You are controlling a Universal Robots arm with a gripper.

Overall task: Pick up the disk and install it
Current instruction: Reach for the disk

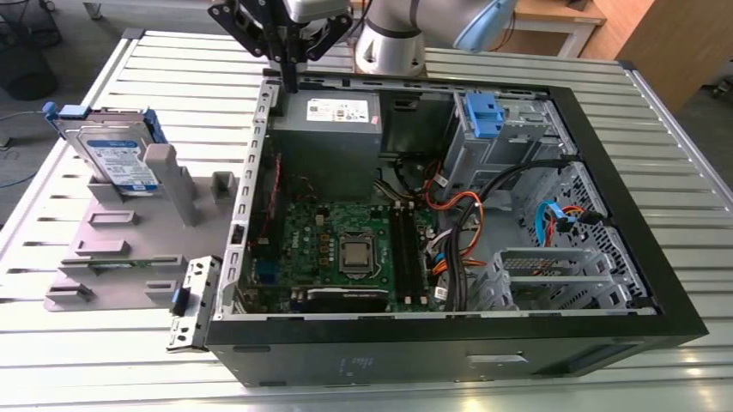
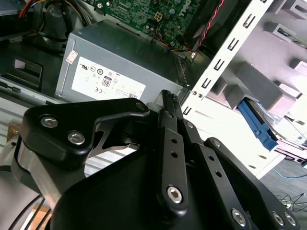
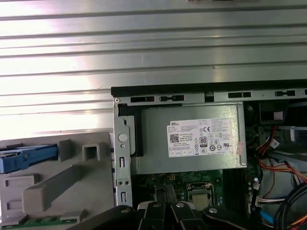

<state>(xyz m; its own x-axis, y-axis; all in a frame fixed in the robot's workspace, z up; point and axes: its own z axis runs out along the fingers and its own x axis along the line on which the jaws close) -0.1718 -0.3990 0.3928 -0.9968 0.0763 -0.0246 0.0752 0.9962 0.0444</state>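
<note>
Your claw [image 1: 290, 83] hangs at the edge of the open PC case [image 1: 641, 257], just above the power supply [image 1: 332, 137], fingers pinched together w/ nothing between them. The disk [image 1: 115, 159] stands on edge in the grey holder [image 1: 137, 249] on the slatted table [image 1: 172, 51], outside the case on the exterior view's left, well apart from the claw. Its blue rail [image 2: 256, 122] shows past the case wall in the second wrist view.
</note>
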